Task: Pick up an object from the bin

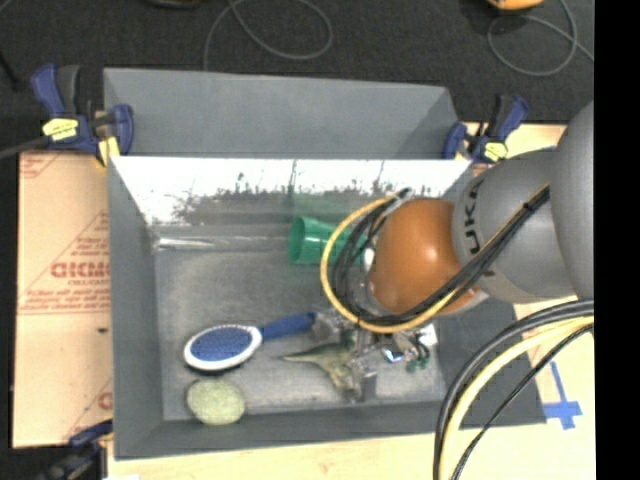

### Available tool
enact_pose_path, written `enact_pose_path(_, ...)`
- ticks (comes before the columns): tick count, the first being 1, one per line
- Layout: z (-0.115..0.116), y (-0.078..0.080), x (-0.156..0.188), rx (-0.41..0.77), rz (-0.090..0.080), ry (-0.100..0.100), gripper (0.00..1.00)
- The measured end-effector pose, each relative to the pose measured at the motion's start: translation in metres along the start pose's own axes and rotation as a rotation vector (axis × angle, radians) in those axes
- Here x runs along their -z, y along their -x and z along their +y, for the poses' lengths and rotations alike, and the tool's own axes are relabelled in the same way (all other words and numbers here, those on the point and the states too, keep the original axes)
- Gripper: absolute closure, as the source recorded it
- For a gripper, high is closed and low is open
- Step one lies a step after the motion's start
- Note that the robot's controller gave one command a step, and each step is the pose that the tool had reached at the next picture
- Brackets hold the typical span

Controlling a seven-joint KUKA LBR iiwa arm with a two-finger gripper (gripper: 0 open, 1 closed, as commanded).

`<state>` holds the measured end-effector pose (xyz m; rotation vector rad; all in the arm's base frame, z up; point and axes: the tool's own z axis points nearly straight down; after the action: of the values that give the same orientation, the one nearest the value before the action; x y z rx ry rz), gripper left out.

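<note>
My gripper (372,360) is low over the bin's front right floor, below the arm's orange cover. Right against its left side lies an olive green toy animal (322,359) with a thin pointed tail towards the left; its right end is hidden under the gripper. Just left of it, a blue and white hairbrush (228,345) lies with its blue handle reaching towards the gripper.
A green plastic cup (309,240) lies on its side near the back wall, partly behind the arm's cables. A pale green round pad (215,402) sits in the front left corner. The arm covers the bin's right side.
</note>
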<state>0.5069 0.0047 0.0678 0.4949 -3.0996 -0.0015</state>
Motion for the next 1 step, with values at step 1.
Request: enact_pose_path(1,0.0044,-0.0138,0.0018,-0.052,0.001,0.0,1.0)
